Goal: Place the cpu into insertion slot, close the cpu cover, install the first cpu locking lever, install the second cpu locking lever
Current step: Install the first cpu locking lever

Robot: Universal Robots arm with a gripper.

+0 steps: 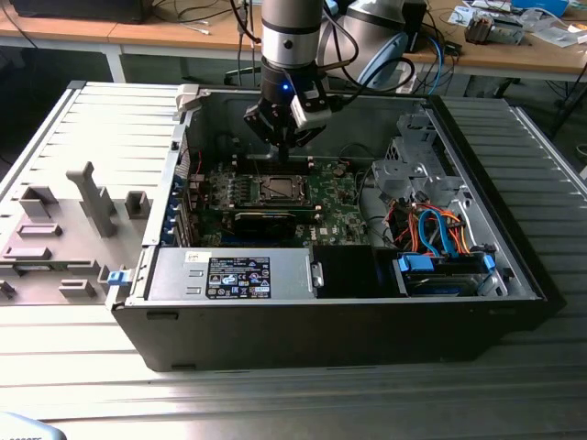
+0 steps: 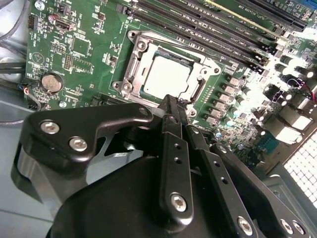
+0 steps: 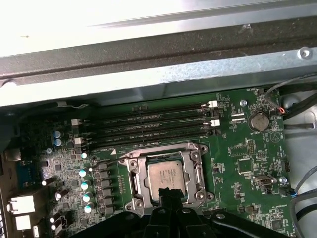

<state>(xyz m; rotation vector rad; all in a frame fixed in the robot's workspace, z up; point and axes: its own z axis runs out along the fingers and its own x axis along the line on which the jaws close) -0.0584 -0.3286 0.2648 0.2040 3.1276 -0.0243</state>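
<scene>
Pointing down into the case, gripper pressed together, tips near the seated cpu

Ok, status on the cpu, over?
Gripper shut, tip at cpu's edge. Cpu seated in socket, cpu cover looks down around it. No obstruction seen.

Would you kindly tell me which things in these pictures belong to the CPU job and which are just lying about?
Job in hand:
cpu, lying in the cover's window
cpu cover, framing it
gripper, at the cover's edge

Lying about:
memory slots
coin battery
black card
power supply
orange and blue cables
</scene>
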